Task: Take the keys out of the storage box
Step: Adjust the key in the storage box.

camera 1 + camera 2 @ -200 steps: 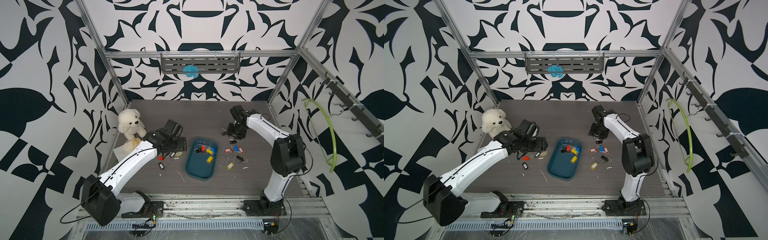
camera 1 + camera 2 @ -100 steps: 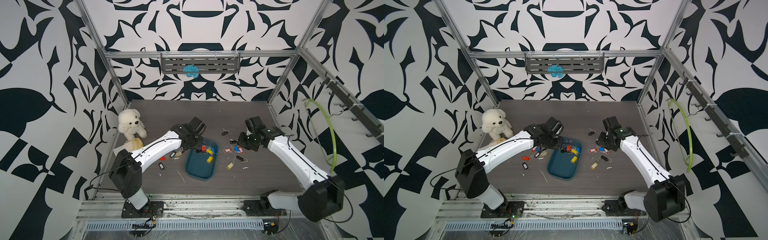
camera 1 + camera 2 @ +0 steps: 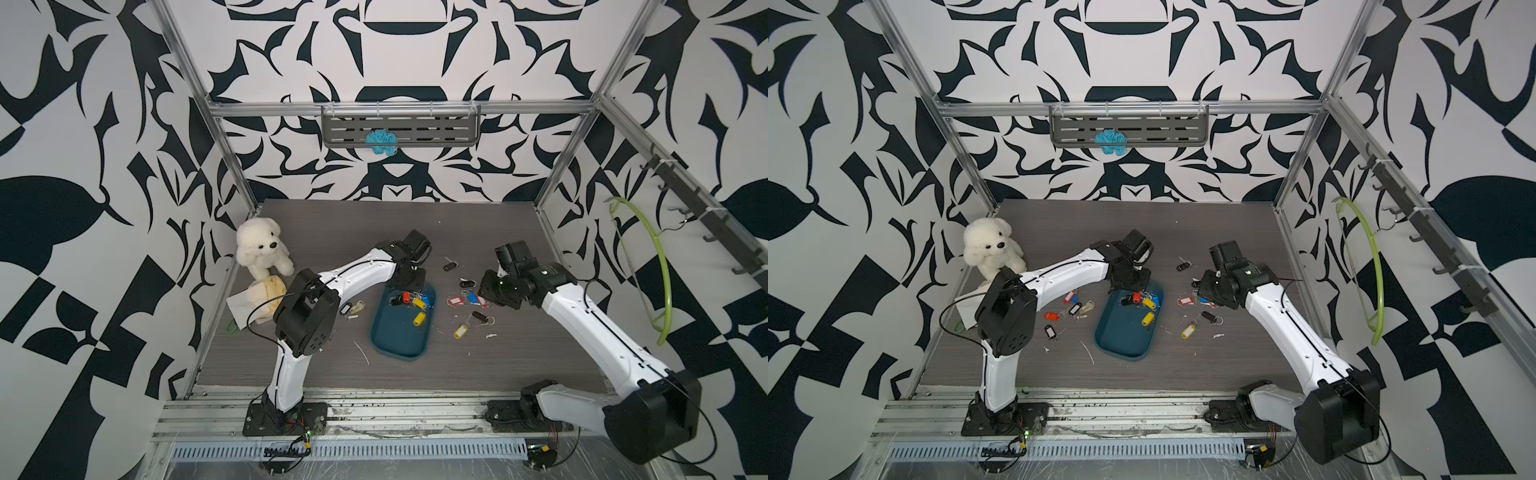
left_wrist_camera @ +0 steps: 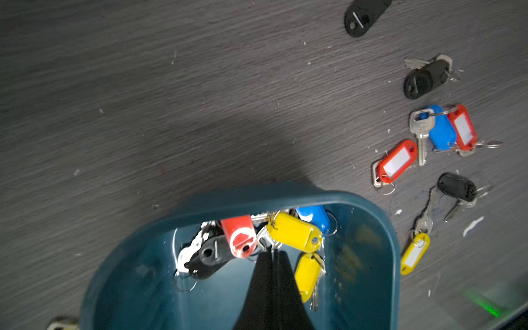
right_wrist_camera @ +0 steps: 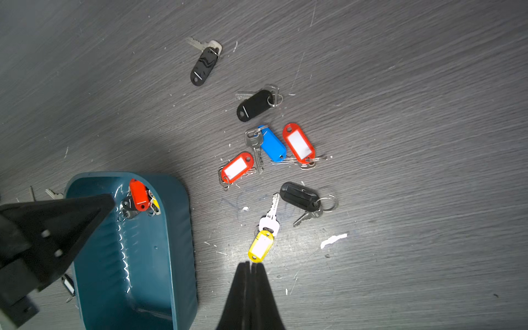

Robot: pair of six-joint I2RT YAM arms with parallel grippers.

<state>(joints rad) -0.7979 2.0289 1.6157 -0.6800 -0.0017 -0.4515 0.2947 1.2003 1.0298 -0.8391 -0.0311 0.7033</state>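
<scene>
Keys (image 4: 257, 237) first: a knot of them is bunched at the far end of the box (image 3: 399, 340). I count red, black and blue tags plus two yellow ones, with silver blades and rings tangled underneath. The box is dark teal, shallow and low-walled, sits mid-counter (image 3: 457, 374), and the rest of its floor is bare.

The left hand (image 4: 271, 254) is still above the far end of the box. Its fingers are pressed together and the tips are in the air above the keys, not yet touching them. Nothing is lifted.

The right hand (image 5: 250, 264) hangs over the counter beside the box, fingers together too, and empty. Its tip is just short of a yellow-tagged key (image 5: 261, 245) lying out there.

Other keys (image 3: 469, 297) are scattered on the counter on both sides of the box, so I'd say we're past halfway, in the middle of picking out another one.

The left hand's next move is down to the keys, where the fingers need to part, straddle one tag and close again. Then comes a straight lift over the low wall and a drop on the counter. With rings this tangled, one pull may drag several keys along.

The bear (image 3: 259, 253) sits well off in the corner.
</scene>
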